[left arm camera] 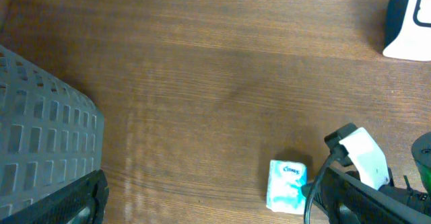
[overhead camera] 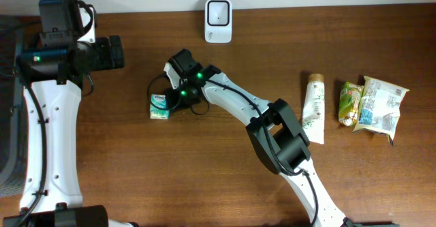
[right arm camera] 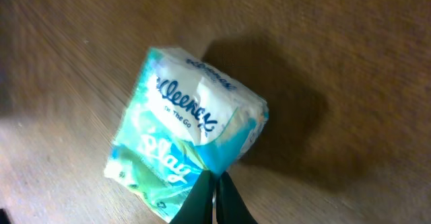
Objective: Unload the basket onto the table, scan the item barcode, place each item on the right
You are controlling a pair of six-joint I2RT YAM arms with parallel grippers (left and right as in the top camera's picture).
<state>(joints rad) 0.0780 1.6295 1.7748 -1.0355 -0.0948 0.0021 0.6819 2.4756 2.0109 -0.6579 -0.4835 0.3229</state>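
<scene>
The tissue pack (right arm camera: 185,133) lies on the bench (overhead camera: 136,172), below and to the left of the scanner (overhead camera: 218,12). The right gripper (right arm camera: 214,192) is pressed together on the pack's edge, pinching what looks like only a thin fold of wrapper. So slight a hold may slip or tear on lifting, or let the pack swing and turn its barcode away from the scanner. The left gripper (overhead camera: 109,52) stands spread wide, farther left of the scanner, holding nothing.

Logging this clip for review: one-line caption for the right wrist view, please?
Right gripper shut on the wrapper edge of a Kleenex tissue pack over the wooden table.
</scene>
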